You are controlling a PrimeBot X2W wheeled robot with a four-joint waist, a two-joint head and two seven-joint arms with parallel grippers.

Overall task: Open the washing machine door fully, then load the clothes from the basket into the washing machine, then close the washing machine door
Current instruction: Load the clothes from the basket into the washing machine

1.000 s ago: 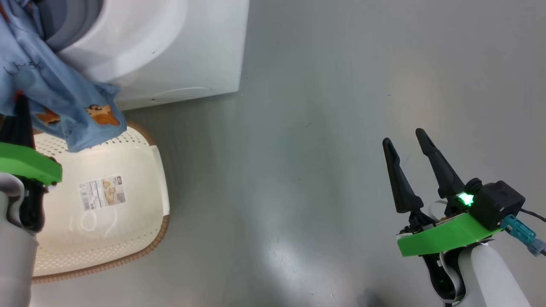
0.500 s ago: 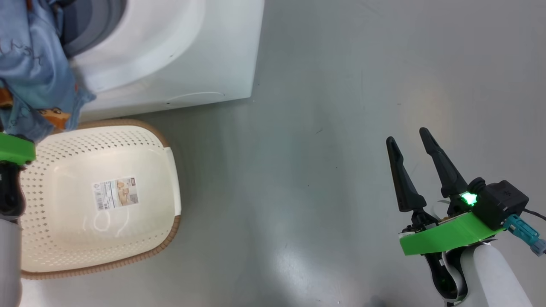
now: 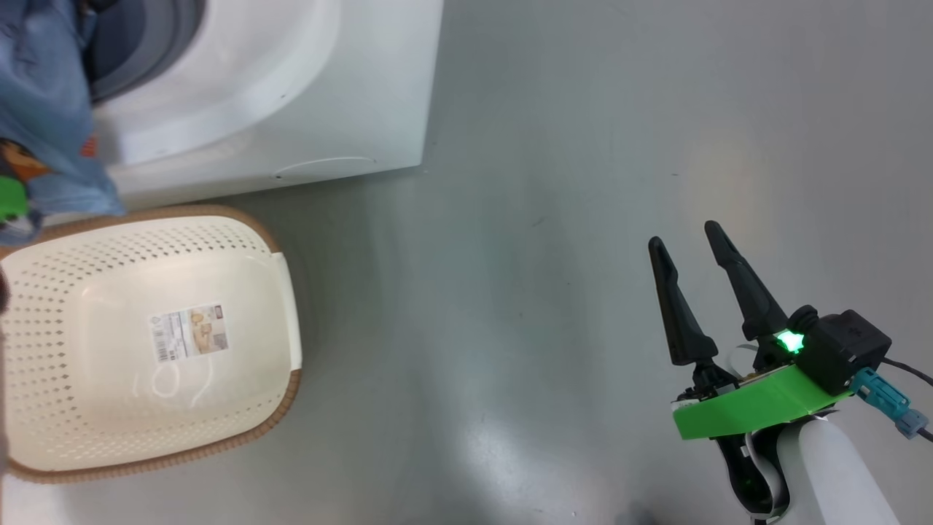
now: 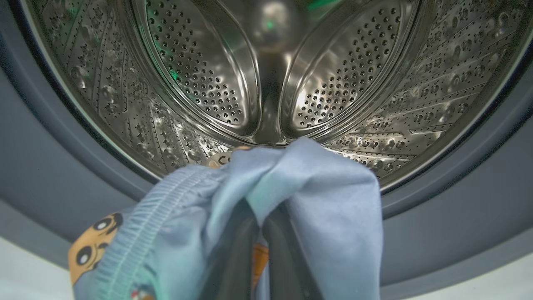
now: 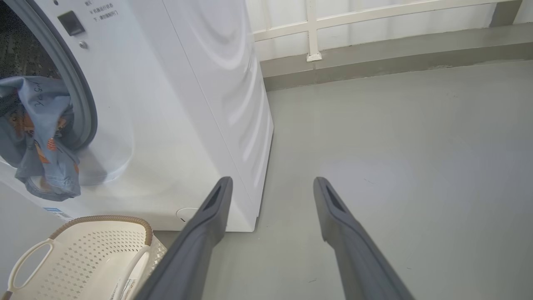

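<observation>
My left gripper [image 4: 261, 208] is shut on the light-blue clothes [image 4: 325, 200], held at the mouth of the steel drum [image 4: 266, 83], just above the grey seal [image 4: 41, 166]. In the right wrist view the clothes [image 5: 37, 125] hang out of the washing machine [image 5: 187, 104] opening, over its lower lip. The head view has the clothes [image 3: 44, 109] at its far left, above the basket [image 3: 182, 456], which holds nothing but its label. My right gripper [image 3: 681, 233] hovers open over the floor, far right of the machine [image 3: 328, 95]. The washing machine door is out of view.
Bare grey floor [image 3: 510, 292] stretches between the basket and my right arm. The round service flap [image 3: 324, 166] sits low on the machine's front. A low kerb and a white railing [image 5: 308, 29] run behind the machine.
The left gripper has carried the clothes up and away from the basket into the drum opening. The head view has shifted a little. The right gripper has stayed put.
</observation>
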